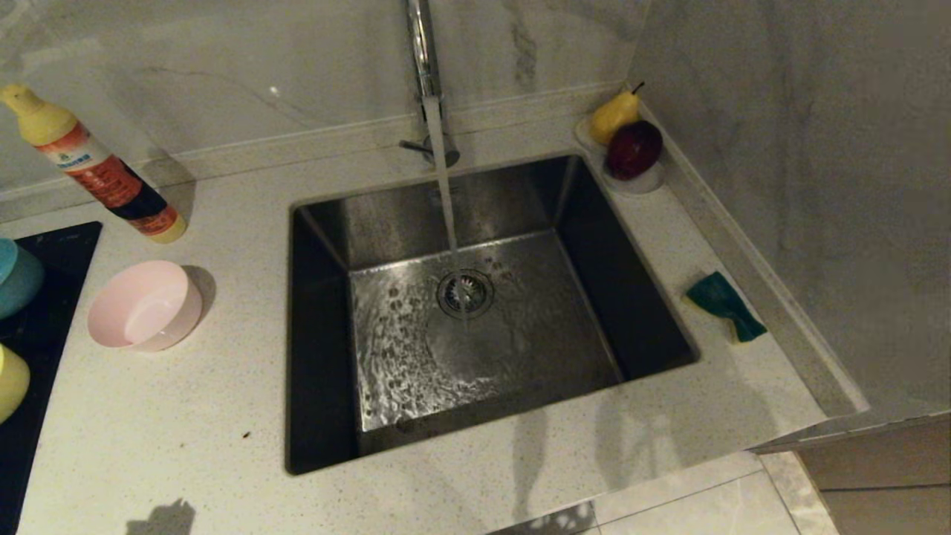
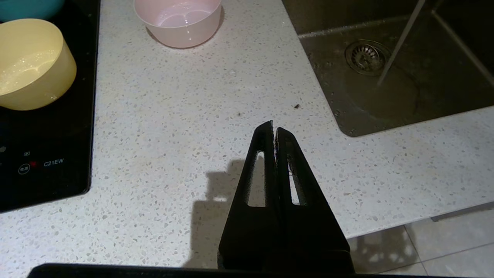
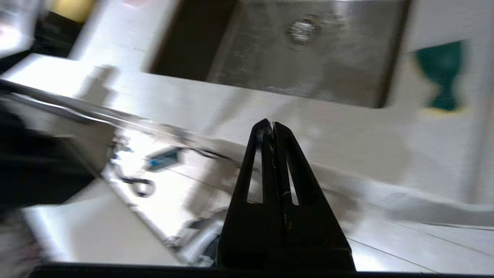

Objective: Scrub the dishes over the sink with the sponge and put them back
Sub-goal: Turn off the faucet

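**Water running, both tools closed and empty**

The sink (image 1: 475, 312) sits in the middle of the speckled bench (image 1: 186, 416), with water streaming from the tap (image 1: 425, 67) onto the drain strainer (image 1: 465, 293). The sponge (image 1: 724, 305) lies green face up on the bench just to the right of the sink, near the wall. The pink bowl (image 1: 145, 305) stands on the bench left of the sink. The light blue bowl (image 1: 16, 276) and the yellow bowl (image 1: 11, 380) rest on the black hob (image 1: 52, 253) at the far left. The left tool (image 2: 274, 129) hangs over the bench's front edge, fingers pressed together, holding nothing. The right tool (image 3: 272, 125) is likewise pinched shut and empty, raised well above the bench top. A dish (image 1: 631, 178) of fruit and a detergent bottle (image 1: 96, 167) stand at the back.
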{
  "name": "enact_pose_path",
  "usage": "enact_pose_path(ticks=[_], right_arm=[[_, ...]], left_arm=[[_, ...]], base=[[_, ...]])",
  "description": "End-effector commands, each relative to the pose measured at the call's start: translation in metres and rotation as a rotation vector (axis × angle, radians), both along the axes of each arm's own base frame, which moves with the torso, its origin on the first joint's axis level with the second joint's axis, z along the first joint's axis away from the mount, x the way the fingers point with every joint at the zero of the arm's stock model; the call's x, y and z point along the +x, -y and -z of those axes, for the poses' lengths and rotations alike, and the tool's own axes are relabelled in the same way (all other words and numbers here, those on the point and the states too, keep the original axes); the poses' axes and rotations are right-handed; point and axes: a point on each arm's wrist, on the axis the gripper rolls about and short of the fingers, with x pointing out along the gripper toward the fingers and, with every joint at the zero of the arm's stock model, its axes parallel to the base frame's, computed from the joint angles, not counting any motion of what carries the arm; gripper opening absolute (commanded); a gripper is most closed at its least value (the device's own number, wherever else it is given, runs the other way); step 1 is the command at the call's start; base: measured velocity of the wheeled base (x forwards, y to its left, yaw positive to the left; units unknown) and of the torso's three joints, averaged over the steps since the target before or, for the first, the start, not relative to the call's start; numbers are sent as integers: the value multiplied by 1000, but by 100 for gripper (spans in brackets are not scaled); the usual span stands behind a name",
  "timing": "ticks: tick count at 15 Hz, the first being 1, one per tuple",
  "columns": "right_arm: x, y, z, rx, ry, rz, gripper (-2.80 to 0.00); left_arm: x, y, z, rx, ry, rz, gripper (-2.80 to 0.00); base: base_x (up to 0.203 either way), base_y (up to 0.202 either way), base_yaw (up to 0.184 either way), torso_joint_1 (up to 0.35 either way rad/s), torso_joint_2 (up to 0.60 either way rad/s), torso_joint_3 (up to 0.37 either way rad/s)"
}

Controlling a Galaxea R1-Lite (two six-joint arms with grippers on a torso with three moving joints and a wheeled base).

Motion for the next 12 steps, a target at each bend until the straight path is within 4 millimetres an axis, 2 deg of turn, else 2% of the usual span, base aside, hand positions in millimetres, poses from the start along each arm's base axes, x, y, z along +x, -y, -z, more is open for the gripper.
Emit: enact_pose_path(ticks=[1,6,8,10,12], right_arm=[[-20,-1,10,37,28,-42,-280],[-44,-3,47,38,74,6,-280],[-44,-3,61,33,65,55,-280],[-38,0,72,15,38,187,-280],[-37,4,91,-25,38,264,-280]], left_arm=[[3,0,11,1,-39,0,-280],[3,0,11,-1,-39,-1,-280],[3,0,11,-1,-39,-1,-280],[3,0,11,-1,-39,-1,-280],[3,0,11,-1,-39,-1,-280]], base=[[0,0,0,0,0,0],[0,0,0,0,0,0],[0,0,0,0,0,0],[0,0,0,0,0,0],[0,0,0,0,0,0]])
